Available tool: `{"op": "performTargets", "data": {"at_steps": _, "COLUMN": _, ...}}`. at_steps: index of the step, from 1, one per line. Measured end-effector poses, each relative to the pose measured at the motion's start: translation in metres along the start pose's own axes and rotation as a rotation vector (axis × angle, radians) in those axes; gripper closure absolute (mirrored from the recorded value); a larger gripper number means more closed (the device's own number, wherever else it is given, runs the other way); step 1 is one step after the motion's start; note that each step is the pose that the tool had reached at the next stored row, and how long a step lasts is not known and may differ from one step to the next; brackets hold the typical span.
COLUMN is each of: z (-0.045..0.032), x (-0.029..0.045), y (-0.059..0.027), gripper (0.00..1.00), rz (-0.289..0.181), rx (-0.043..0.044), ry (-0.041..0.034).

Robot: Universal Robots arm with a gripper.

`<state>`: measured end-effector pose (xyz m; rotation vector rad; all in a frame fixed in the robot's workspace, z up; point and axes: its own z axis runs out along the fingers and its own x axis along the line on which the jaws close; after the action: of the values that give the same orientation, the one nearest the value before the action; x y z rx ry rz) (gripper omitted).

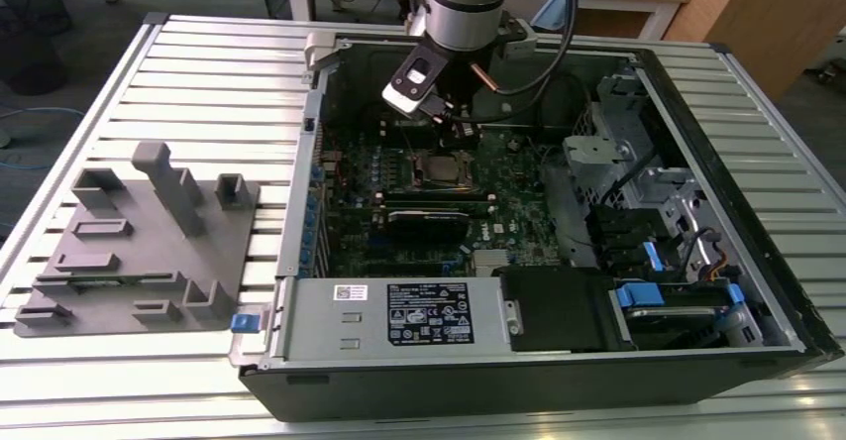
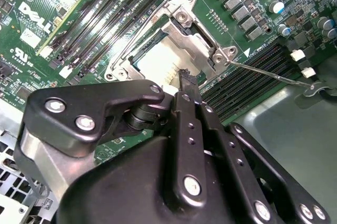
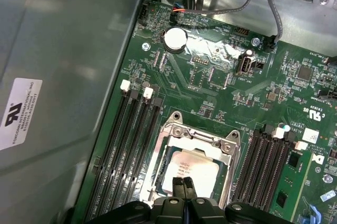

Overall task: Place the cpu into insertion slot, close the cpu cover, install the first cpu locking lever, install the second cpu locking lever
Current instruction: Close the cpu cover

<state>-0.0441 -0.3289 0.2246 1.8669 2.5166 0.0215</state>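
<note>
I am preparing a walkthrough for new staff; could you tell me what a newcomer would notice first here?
The open computer case lying on the slatted table with the arm reaching into it stands out in the exterior view; a grey tray sits at that view's left. In the first wrist view, the gripper, fingers shut, sits at the silver-topped cpu framed by the cpu cover.

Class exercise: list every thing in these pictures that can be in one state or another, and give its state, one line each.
cpu: seated in the insertion slot.
cpu cover: lowered around the cpu.
locking lever: sticking out sideways from the socket, apparently unlatched.
end effector: shut, holding nothing, poised at the cpu.
computer case: side open, board exposed.
</note>
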Motion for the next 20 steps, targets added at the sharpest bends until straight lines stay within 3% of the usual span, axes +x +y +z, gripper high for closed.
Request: {"op": "performTargets", "data": {"at_steps": 20, "z": 0.0000, "x": 0.0000, "y": 0.0000, "gripper": 0.89, "rz": -0.027, "rx": 0.0000, "ry": 0.0004}}
